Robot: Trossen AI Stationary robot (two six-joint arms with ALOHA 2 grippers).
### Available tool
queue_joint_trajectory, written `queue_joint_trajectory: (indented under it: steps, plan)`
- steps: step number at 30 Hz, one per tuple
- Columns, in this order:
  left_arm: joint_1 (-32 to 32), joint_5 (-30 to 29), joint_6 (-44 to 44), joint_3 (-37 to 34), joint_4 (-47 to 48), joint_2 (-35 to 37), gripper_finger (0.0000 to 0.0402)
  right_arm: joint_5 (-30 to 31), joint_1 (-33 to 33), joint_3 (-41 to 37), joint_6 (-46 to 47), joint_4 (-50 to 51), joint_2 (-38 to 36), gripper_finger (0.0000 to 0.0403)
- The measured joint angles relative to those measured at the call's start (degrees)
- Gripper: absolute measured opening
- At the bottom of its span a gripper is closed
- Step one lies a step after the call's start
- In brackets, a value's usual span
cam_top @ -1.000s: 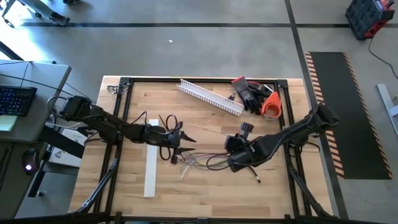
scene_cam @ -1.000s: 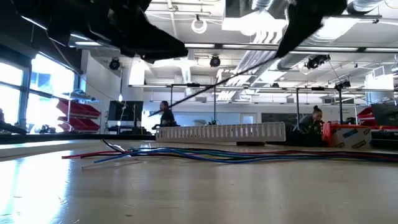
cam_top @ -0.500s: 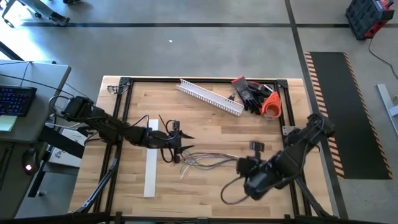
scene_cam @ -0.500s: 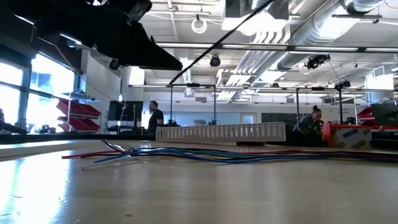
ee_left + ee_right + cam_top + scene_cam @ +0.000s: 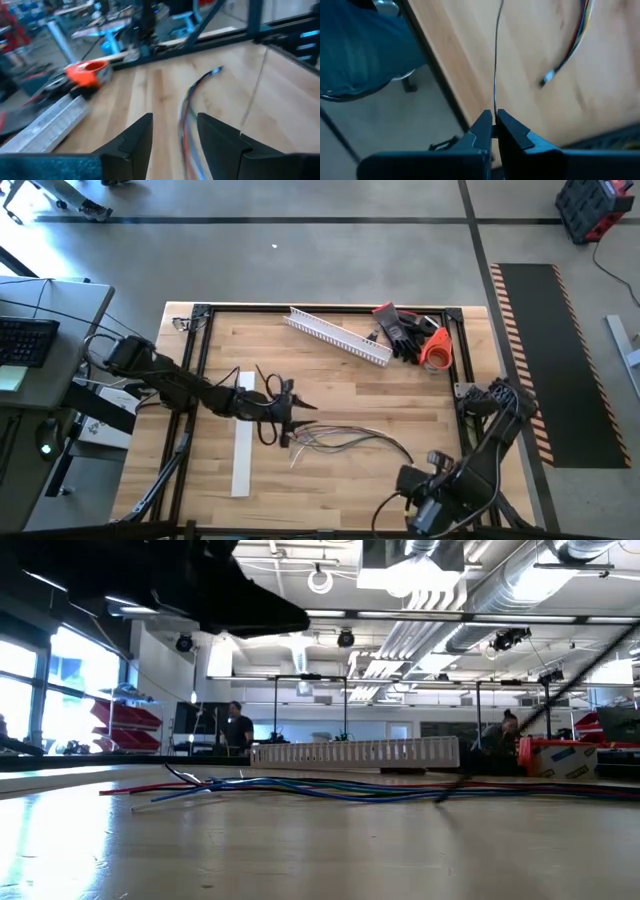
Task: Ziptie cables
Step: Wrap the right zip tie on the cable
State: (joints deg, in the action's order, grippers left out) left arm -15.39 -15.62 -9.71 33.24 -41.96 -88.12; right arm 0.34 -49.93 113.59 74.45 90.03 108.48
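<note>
My right gripper (image 5: 494, 125) sits at the bench's (image 5: 330, 480) near edge toward the right corner, fingers pressed together on a thin dark strand (image 5: 496, 60) that runs away from it over the wood; I judge it the zip tie. The cables (image 5: 345, 442) lie mid-bench, long axis running left to right, their free ends toward the left. My left gripper (image 5: 285, 420) hovers over the bundle's left end, fingers spread with nothing between them. It is nearer. The slotted channel (image 5: 338, 337) lies along the far edge.
</note>
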Motion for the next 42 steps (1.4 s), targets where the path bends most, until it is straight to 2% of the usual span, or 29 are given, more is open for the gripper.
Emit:
queue_joint_trajectory:
  steps: [6,11,18,23,28,33,42]
  plan:
    - [1.3,1.5,-4.0,8.2,0.5,-10.5,0.014,-4.4,-0.9,-0.1,5.6,0.1,0.8,0.0]
    - [3.5,12.2,-6.8,17.9,6.7,-18.5,0.0156,-2.4,0.2,-0.1,1.6,0.0,2.8,0.0]
    - [6.5,24.2,-4.6,29.9,21.8,-26.0,0.0221,-2.5,1.9,-0.1,-6.2,0.1,6.2,0.0]
    - [7.6,24.2,-2.1,34.6,24.4,-30.2,0.0255,-2.2,2.4,-0.1,-9.1,0.0,7.2,0.0]
    - [8.2,24.1,3.4,38.9,24.2,-34.3,0.0261,-2.4,2.2,-0.1,-8.8,0.0,6.9,0.0]
    - [8.3,23.8,5.1,43.9,24.5,-38.6,0.0262,-3.3,1.4,-0.1,-8.7,0.0,6.5,0.0]
    - [8.6,16.8,5.1,55.1,40.4,-45.0,0.0262,-2.8,0.3,-0.1,-7.4,0.0,6.4,0.0]
